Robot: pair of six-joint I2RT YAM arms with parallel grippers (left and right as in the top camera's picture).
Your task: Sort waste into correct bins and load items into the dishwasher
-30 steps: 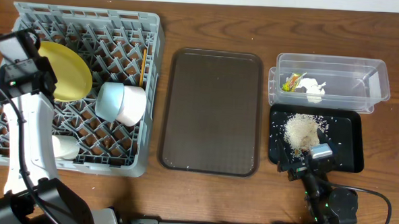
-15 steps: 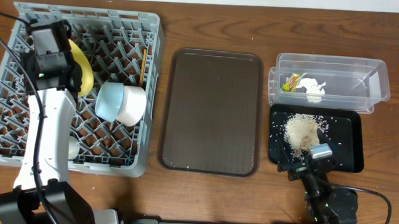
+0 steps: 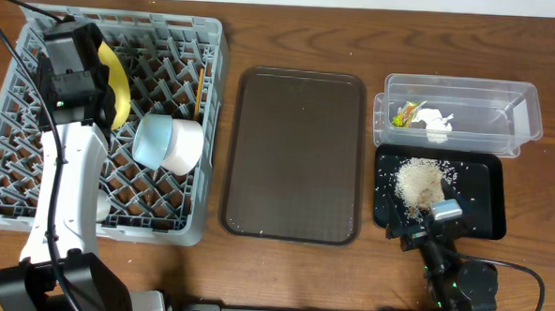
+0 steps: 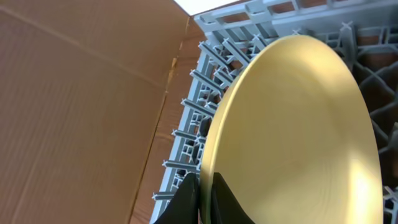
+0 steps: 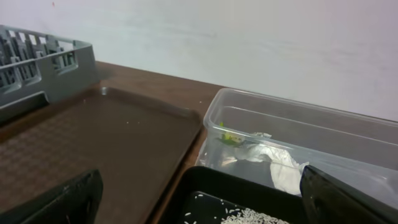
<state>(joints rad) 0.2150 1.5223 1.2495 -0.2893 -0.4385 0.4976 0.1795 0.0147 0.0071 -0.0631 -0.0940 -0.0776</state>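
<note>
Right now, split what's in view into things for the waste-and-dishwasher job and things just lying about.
For the job: plate, held at its rim by the left gripper; blue bowl, white bowl and chopsticks in the dish rack; wrapper and tissue in the clear tub; rice scraps on the black tray.
Lying about: brown serving tray.

Dish rack at the table's left, a plate on edge toward its back-left, two bowls mid-rack (chopsticks just behind). Serving tray centre. At right, the tub, holding wrapper and tissue, sits behind the shallow tray bearing rice scraps.
</note>
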